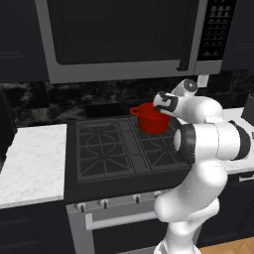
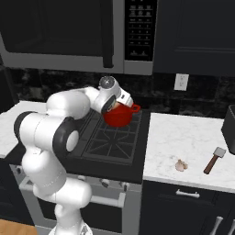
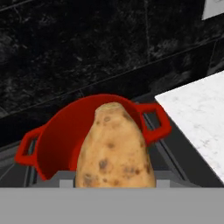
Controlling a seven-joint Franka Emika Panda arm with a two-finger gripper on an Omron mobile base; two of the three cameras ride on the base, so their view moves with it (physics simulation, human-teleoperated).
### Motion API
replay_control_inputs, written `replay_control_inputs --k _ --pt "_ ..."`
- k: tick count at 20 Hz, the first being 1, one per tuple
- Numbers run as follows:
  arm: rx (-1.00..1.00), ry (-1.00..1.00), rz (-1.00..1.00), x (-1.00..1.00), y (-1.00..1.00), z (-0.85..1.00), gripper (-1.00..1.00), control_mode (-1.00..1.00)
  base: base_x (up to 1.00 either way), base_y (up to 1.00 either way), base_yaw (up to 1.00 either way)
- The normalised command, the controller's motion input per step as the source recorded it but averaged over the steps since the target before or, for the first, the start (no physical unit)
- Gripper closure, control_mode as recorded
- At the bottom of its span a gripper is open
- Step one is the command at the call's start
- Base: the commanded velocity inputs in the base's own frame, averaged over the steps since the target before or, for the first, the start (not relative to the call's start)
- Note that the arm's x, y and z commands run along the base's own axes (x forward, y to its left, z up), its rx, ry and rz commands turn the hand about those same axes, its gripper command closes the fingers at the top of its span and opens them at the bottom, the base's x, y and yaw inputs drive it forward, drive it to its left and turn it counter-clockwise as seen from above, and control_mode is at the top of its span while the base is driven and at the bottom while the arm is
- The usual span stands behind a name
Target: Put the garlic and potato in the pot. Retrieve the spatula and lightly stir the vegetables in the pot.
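My gripper point(image 1: 162, 112) hovers over the right rim of the red pot point(image 1: 150, 120), which stands at the back right of the stove. It is shut on the potato point(image 3: 114, 148), a brown speckled tuber held upright just in front of the pot's open mouth point(image 3: 61, 135). In the right base view the hand point(image 2: 114, 105) covers part of the pot point(image 2: 119, 118). The garlic point(image 2: 181, 165) lies on the white counter to the right of the stove. The spatula point(image 2: 214, 160), with a brown handle and grey blade, lies further right. My fingertips show at either side of the potato's base.
The black stove point(image 1: 114, 149) has grates. Above it hangs a microwave point(image 1: 124, 34), and a dark marble wall rises close behind the pot. White counters point(image 2: 188, 142) flank the stove. A dark appliance point(image 2: 229, 126) stands at the counter's right edge.
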Motion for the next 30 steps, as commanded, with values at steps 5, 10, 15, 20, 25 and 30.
replay_control_inputs --k 5,10,15,20,25,30 --pt "0.0 0.02 0.0 0.47 0.24 -0.16 1.0 -1.0 0.0 0.0 0.0" --pt "0.0 0.09 0.0 0.37 0.12 -0.42 1.0 -1.0 0.0 0.0 0.0" --pt "0.0 0.03 0.0 0.42 0.07 -0.31 1.0 -1.0 0.0 0.0 0.0" --pt "0.0 0.03 0.0 0.38 0.07 -0.31 1.0 -1.0 0.0 0.0 0.0" --pt "0.0 0.01 0.0 0.33 0.0 -0.36 1.0 -1.0 0.0 0.0 0.0" --pt "0.0 0.0 0.0 0.33 0.0 -0.17 1.0 -1.0 0.0 0.0 0.0"
